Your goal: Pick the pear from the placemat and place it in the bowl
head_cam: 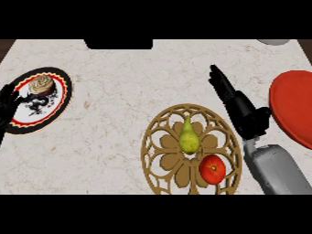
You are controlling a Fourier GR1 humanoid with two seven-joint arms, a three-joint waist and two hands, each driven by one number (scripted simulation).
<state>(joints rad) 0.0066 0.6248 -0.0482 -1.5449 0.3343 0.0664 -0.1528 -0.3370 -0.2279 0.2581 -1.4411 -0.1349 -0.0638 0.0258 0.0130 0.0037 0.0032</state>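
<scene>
A tomato [212,168] lies just beside the pear [189,137] on the placemat [147,147].

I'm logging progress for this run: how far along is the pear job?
Nothing is done: the pear lies on the placemat beside a red fruit. In hand: the right hand is open, fingers straight, between placemat and bowl, holding nothing. Remaining: grasp the pear, carry it right, set it in the bowl. The left hand rests open at the left edge.
</scene>
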